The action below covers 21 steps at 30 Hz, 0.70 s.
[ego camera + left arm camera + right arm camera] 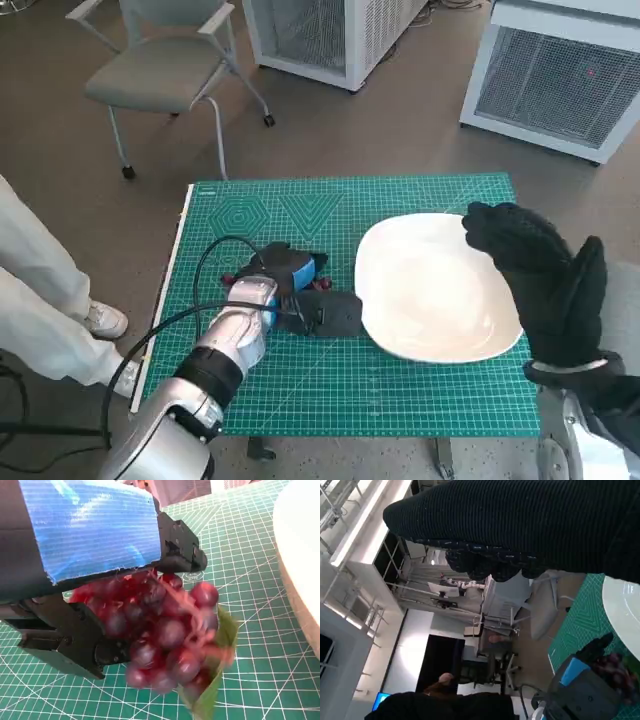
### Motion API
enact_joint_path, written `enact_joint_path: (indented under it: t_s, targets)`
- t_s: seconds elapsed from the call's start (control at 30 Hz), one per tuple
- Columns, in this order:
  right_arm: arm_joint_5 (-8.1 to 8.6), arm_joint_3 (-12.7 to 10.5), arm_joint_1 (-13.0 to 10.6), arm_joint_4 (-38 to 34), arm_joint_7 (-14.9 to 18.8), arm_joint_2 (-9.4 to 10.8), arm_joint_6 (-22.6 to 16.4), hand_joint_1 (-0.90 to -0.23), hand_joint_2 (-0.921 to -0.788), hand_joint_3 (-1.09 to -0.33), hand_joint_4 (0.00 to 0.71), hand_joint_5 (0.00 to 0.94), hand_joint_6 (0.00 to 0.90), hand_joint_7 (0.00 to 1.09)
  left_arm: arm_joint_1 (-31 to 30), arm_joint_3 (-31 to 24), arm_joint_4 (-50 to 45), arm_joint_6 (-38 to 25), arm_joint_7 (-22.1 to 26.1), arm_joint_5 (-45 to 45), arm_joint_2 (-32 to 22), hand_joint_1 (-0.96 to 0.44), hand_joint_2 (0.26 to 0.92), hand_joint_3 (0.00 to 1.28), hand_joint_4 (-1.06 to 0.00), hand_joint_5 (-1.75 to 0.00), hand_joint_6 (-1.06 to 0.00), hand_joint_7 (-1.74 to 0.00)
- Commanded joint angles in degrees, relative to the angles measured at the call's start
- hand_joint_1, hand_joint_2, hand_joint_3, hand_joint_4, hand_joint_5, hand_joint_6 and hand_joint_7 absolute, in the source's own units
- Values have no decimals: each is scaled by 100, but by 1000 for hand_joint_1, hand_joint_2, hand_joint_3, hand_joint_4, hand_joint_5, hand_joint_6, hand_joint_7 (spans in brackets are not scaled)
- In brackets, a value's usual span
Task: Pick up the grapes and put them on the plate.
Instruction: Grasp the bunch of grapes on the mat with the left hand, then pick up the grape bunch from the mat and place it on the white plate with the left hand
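A bunch of dark red grapes (165, 630) with a green leaf (215, 692) sits in the grip of my left hand (90, 530), black fingers closed around it just above the green mat. In the head view the left hand (295, 290) covers the bunch; only red specks of the grapes (229, 278) show beside it, left of the white plate (435, 290). The plate is bare. My gloved right hand (545, 275) hovers over the plate's right edge, fingers spread, holding nothing. The right wrist view shows the glove (520, 525), the grapes (615, 665) and the plate's rim (622, 605).
A green cutting mat (400, 390) covers the small table. A grey chair (160, 70) and white cabinets (560, 70) stand behind it. A person's legs in white trousers (30, 290) are at the left. Black cables (215, 250) loop over the mat's left part.
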<state>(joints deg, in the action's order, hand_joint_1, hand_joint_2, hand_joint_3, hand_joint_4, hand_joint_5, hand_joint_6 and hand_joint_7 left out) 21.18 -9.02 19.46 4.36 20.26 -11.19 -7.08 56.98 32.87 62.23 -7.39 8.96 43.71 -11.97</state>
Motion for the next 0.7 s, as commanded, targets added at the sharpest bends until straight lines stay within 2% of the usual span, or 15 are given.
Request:
enact_joint_path:
  t_s: [0.03,0.4,0.7]
  targets:
    - [4,-3,-86,-65,17,12,56,-335,-921,-602,444,840,244,1001,-77,-43,-254,-39,216,-96,-148,382,648,784,-455,-1622,-581,-74]
    - [-2,17,-62,-93,9,48,47,-327,-921,-605,443,840,244,1000,-160,-73,-547,-24,362,-207,-307,380,671,726,-470,-1588,-620,-81]
    - [15,4,-78,-49,21,35,54,-332,-921,-603,444,840,243,999,-119,-139,-823,-195,524,-278,-380,381,668,719,-484,-1573,-559,-46]
